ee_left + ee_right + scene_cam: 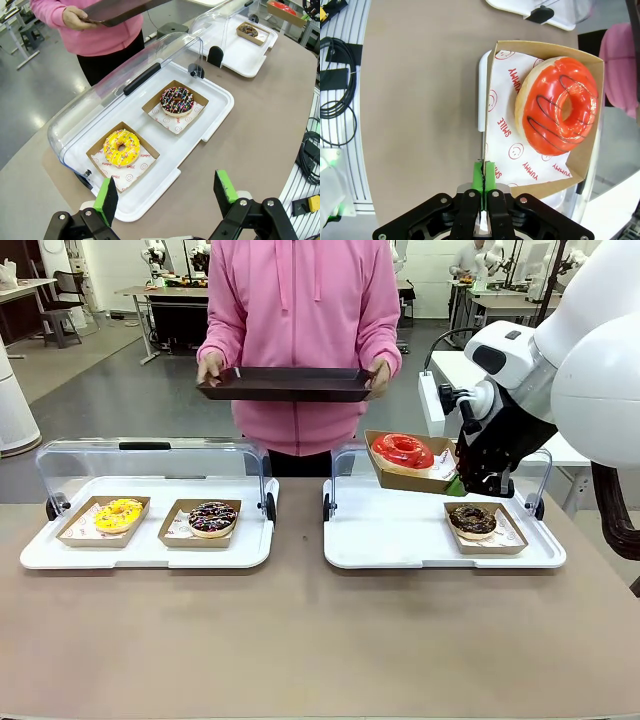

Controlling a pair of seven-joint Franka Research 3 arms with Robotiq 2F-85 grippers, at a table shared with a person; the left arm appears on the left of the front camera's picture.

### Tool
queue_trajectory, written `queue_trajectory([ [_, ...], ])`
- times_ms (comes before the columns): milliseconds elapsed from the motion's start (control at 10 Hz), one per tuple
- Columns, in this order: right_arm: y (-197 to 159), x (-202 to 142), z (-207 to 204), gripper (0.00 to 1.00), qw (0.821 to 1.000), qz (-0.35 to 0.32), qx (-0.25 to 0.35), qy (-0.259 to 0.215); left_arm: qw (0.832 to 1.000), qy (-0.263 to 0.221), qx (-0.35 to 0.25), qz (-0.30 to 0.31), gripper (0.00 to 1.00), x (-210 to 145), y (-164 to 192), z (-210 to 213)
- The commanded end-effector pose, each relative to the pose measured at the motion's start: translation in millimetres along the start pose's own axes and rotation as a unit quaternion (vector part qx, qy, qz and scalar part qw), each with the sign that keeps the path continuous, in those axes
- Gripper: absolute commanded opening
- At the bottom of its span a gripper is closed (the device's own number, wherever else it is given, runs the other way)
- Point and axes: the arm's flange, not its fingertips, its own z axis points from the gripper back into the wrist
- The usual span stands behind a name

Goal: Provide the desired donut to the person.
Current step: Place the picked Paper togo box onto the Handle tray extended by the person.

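Observation:
The person (297,300) in a bright pink hoodie stands at the far side, holding a dark tray (287,384) level in both hands. My right gripper (462,483) is shut on the edge of a cardboard tray (412,478) that carries a red-glazed donut (403,451), lifted above the right white tray (400,535). In the right wrist view the green pads (484,176) pinch the cardboard tray's wall (492,100) beside the red donut (559,112). My left gripper (169,192) hangs open above the table, near the left white tray (210,117).
A chocolate donut (473,521) lies in its cardboard tray on the right white tray. The left white tray (150,550) holds a yellow sprinkled donut (118,514) and a chocolate sprinkled donut (212,518). Both clear lids (150,462) stand open behind the trays. Cables (337,95) lie off the table's side.

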Motion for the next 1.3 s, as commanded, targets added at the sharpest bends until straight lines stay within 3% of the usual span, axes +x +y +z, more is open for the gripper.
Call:
queue_trajectory([
  [0, 3.8, -3.3, -2.4, 0.0, 1.0, 0.006, -0.004, 0.0, 1.0, -0.003, -0.002, 0.009, 1.0, 0.8, -0.5, 0.5],
  [1200, 3.8, -3.3, -2.4, 0.0, 1.0, 0.006, -0.004, 0.0, 1.0, -0.003, -0.002, 0.009, 1.0, 0.8, -0.5, 0.5],
])
